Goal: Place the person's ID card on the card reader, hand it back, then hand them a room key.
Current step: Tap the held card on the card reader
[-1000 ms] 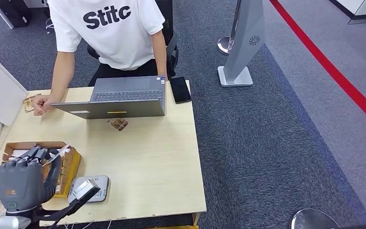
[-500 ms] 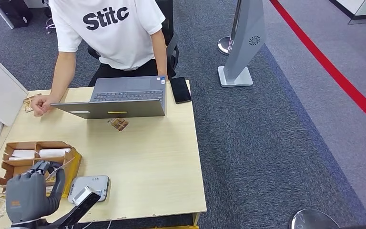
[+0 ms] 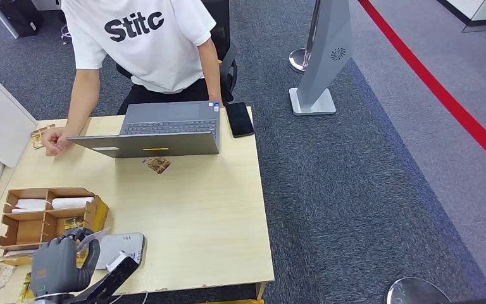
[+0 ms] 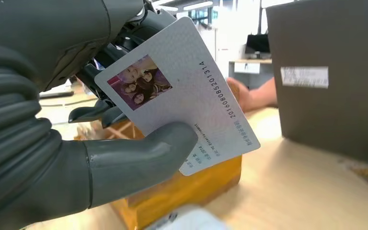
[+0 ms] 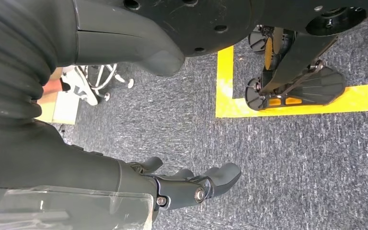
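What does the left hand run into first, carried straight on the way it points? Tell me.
Probably the brown cardboard organiser box, just beyond the left hand and the ID card it holds; depth is uncertain, and the card reader sits alongside.

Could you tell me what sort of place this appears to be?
Probably an office set up as a mock reception desk: a wooden table on grey carpet, a person seated behind a laptop, and a card reader near the table's front edge.

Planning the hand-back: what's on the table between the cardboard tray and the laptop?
Head view: bare tabletop between the cardboard tray and the laptop, apart from a small brown packet beside the laptop's front.
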Controlling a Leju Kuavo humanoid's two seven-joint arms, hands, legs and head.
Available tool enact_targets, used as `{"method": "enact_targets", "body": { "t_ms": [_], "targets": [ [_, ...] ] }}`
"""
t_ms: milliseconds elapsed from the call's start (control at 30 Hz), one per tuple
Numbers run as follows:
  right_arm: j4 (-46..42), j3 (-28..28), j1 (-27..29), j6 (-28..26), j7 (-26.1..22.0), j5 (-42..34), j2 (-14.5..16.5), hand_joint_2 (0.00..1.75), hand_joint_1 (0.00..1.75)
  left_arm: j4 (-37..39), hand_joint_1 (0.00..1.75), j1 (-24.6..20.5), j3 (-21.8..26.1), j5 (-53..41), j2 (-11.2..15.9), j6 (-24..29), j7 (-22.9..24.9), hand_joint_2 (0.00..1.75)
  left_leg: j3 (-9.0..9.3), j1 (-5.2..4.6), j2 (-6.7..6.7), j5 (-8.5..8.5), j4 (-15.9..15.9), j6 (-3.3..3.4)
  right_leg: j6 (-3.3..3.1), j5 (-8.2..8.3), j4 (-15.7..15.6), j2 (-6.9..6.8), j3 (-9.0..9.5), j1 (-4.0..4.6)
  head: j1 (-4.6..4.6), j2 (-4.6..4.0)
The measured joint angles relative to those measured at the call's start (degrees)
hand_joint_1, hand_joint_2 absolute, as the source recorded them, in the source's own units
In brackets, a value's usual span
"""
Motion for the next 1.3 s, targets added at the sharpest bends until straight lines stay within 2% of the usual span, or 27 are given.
{"method": "enact_targets", "body": {
  "t_ms": [867, 1300],
  "targets": [
    [0.02, 0.52, 0.01, -0.24, 0.14, -0.11, 0.0, 1.75, 0.0, 7.28, 1.75, -0.4, 0.22, 0.6, -1.7, -0.52, -0.14, 1.75, -0.01, 0.0, -0.01, 0.0, 0.0, 0.0, 0.0, 0.0, 0.0, -0.01, 0.0, 0.0, 0.0, 0.0],
    [0.0, 0.52, -0.02, -0.8, -1.28, -2.98, 0.0, 1.75, 0.0, 10.18, 1.75, -0.58, 0.91, 1.32, -2.95, -0.45, -0.32, 1.75, 0.0, 0.0, -0.03, 0.0, 0.0, 0.0, 0.0, 0.0, 0.0, -0.03, 0.01, 0.0, -0.01, 0.01]
  ]
}}
